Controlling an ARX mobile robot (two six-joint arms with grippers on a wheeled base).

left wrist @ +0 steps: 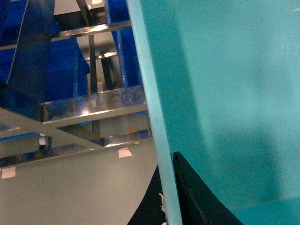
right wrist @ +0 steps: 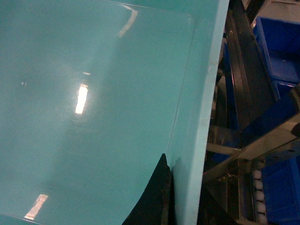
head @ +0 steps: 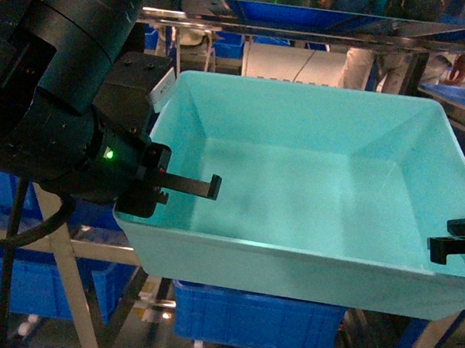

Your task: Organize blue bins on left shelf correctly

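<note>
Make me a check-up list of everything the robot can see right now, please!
Surface: no table seen; the turquoise bin is held up in front of the shelf.
Job's things: turquoise bin, empty inside; steel shelf with royal-blue crates below and behind.
Clutter: nothing seen inside the bin.
Grippers: left gripper clamps the bin's left wall, one finger inside; right gripper clamps the right wall. Both wrist views show a dark finger pressed against a wall.
Cables: a black cable hangs by the left arm.
Surroundings: white rollers on the shelf tracks; grey floor.
</note>
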